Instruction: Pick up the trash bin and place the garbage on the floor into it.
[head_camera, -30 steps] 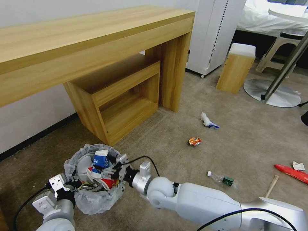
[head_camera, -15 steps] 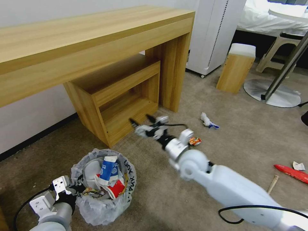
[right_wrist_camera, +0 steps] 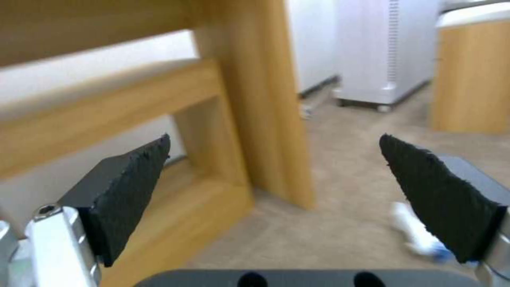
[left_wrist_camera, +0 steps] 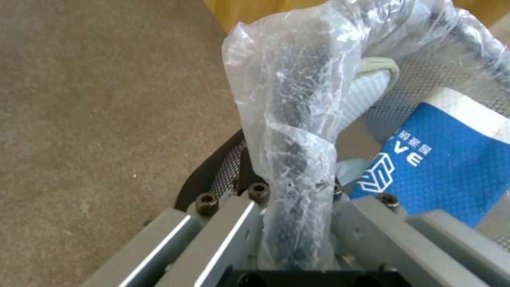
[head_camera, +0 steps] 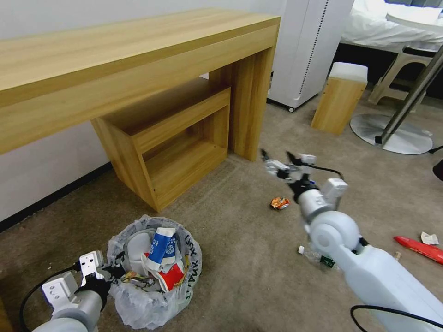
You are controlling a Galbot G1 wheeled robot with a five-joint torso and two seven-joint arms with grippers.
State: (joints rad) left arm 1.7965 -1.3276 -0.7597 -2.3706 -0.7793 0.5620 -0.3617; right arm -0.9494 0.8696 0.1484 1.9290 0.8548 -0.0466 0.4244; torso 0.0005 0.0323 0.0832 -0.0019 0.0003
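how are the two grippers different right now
The left gripper is shut on the trash bin, clamping its bag-covered rim; the right gripper is open and holds nothing. The left sits low beside the bin; the right is raised above the floor, reaching out over the crushed can. Both have metal bodies.

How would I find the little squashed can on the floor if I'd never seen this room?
Start at the big wooden desk and look down past its right leg onto the beige carpet. The crushed can lies there, just left of the right gripper's arm. It is the one small orange-red lump; the other litter is white, clear or long.
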